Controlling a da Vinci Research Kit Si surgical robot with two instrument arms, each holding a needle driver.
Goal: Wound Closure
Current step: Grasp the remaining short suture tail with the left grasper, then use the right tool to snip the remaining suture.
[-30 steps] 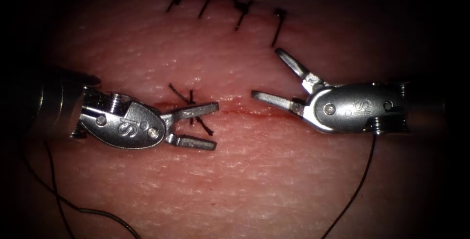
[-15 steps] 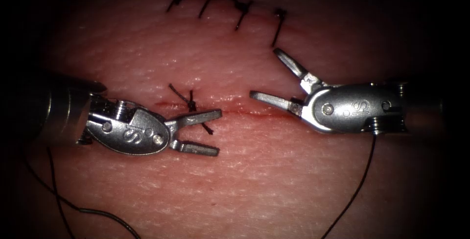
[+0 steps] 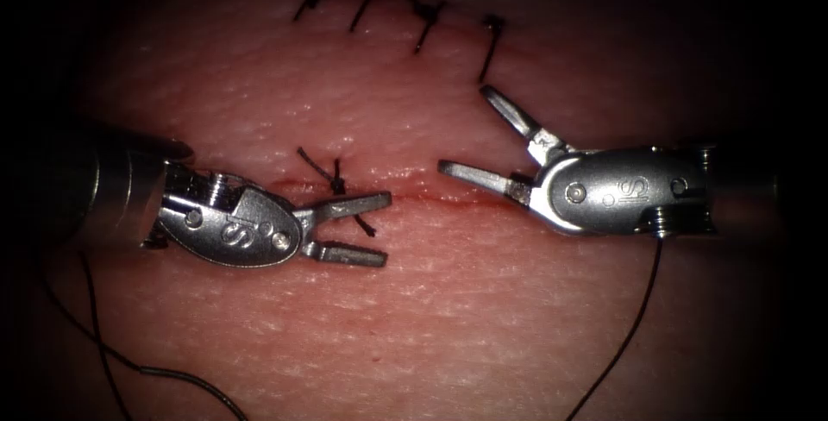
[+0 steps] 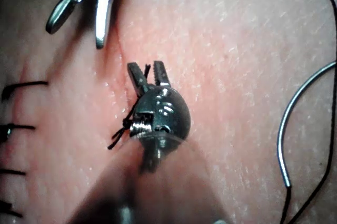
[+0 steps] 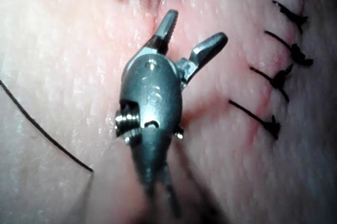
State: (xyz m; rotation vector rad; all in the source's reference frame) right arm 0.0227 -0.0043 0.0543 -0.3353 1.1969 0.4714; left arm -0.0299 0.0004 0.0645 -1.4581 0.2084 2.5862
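Left tool: the left arm's silver two-jawed needle driver [image 3: 366, 229] hangs over the cut with its jaws spread apart, grasping nothing; the upper jaw lies just beside a tied knot.
Right tool: the right arm's silver needle driver [image 3: 479, 136] sits across the gap, jaws splayed wide, nothing between them; its lower jaw lies along the cut line.
Same tools up close: the left tool [image 4: 150, 76] straddles a short dark thread tail, and the right tool [image 5: 192, 34] is plainly released.
Knot: a dark knotted stitch with cut ends [image 3: 336, 181] crosses the cut between the two tools, nearer the left one.
Cut: the thin reddish slit [image 3: 414, 198] runs left to right through the pink pork-belly tissue [image 3: 448, 317], with a little red fluid [image 3: 289, 185] at its left end.
Finished row: four dark tied stitches [image 3: 405, 15] sit well apart on the far tissue.
Needle: the curved steel needle [image 4: 287, 129] lies loose on the tissue, held by nobody and not in the tissue.
Thread: long dark thread [image 3: 634, 326] trails under the right tool; more thread [image 3: 129, 361] loops near the left shaft.
Risk: my read is that an open left jaw this close could snag the knot's tails and loosen it.
Risk two: loose thread could catch on a wrist, dragging the free needle.
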